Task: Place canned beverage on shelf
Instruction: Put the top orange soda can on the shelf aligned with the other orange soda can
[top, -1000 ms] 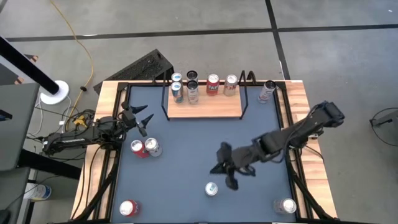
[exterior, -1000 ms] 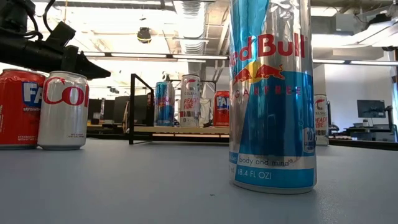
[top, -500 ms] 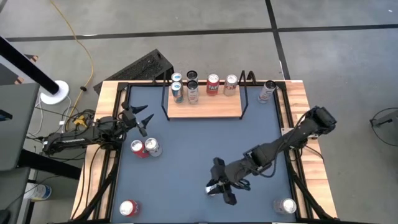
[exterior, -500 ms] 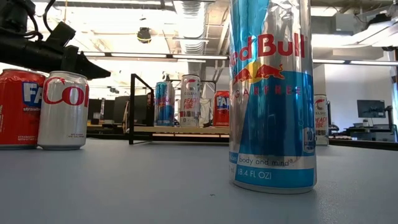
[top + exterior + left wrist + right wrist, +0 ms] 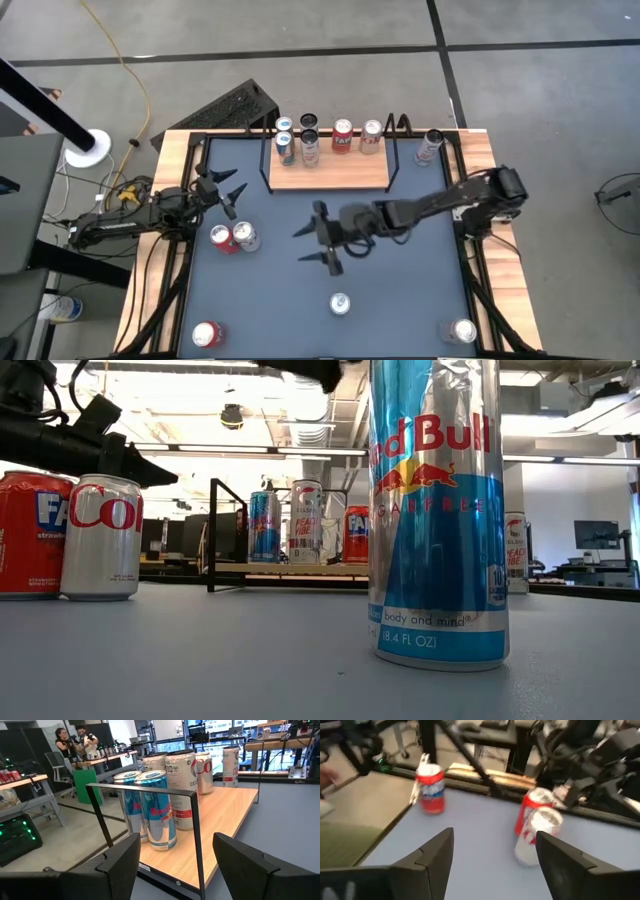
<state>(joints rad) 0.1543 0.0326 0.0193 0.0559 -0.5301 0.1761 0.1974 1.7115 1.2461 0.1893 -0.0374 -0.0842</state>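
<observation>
The light-wood shelf (image 5: 328,172) with black wire sides stands at the table's far edge, and several cans (image 5: 310,140) stand along its back. A tall blue and silver can (image 5: 340,303) stands upright on the blue tabletop near the front and fills the low view (image 5: 435,510). My right gripper (image 5: 317,251) hangs open above the table's middle, pointing toward the left edge, with nothing between its fingers. Its wrist view (image 5: 492,865) looks at a red and a silver can (image 5: 535,825). My left gripper (image 5: 232,197) waits open at the left, level, facing the shelf (image 5: 220,815).
A red can (image 5: 221,238) and a silver cola can (image 5: 245,236) stand together at the left. Another red can (image 5: 206,333) is at the front left, a silver one (image 5: 460,330) at the front right, and one (image 5: 430,146) right of the shelf. Bare tabletop (image 5: 400,290) lies between them.
My right gripper swung first down to the tall blue can near the front, then away from it toward the far left, and now hangs over the table's middle. It has rolled, and its fingers stand wider apart. The can has stayed upright where it was.
</observation>
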